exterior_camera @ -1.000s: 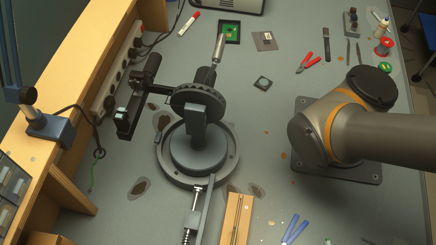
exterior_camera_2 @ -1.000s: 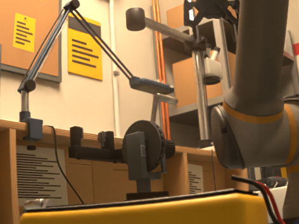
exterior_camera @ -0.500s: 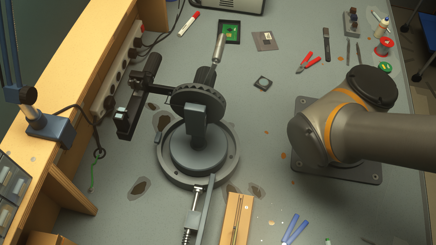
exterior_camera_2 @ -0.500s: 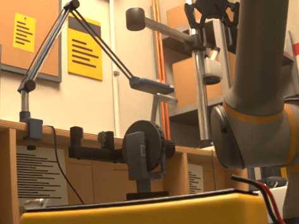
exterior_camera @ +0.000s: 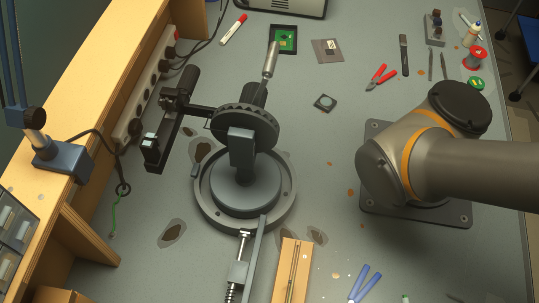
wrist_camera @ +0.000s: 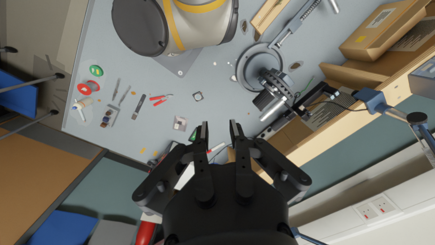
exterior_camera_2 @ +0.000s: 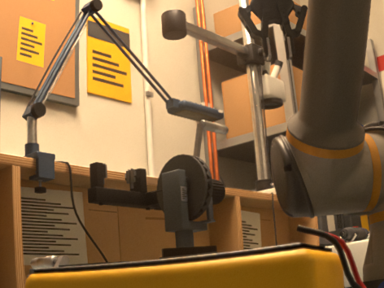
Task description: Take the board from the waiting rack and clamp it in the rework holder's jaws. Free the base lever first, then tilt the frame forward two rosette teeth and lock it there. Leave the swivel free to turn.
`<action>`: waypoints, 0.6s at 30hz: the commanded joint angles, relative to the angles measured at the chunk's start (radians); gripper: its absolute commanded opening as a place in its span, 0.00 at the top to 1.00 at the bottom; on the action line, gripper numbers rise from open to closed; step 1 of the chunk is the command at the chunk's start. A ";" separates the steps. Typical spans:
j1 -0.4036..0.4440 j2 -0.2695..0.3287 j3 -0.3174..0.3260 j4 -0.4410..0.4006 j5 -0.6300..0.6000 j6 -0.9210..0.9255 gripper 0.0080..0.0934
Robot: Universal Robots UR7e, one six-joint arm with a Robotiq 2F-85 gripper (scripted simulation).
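The green board lies in its black tray-like rack at the far side of the bench, partly hidden behind the holder's silver lever handle in the side camera and behind a finger in the wrist camera. The rework holder stands mid-bench on a round swivel base, with a toothed rosette disc and a black jaw frame reaching left, its jaws empty. High above the bench, far over the board, my gripper hangs partly closed and holds nothing. A base lever bar runs toward the near edge.
A wooden block with a slot lies near the base ring. Red cutters, tweezers, a solder spool and a marker are scattered at the far side. A wooden shelf with a power strip bounds the left. My arm's base is on the right.
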 commanded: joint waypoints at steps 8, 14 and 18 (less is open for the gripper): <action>0.000 0.000 0.000 0.000 0.000 -0.003 0.65; 0.000 0.000 0.000 0.000 0.000 -0.049 0.65; 0.000 0.000 0.000 0.000 0.000 -0.121 0.65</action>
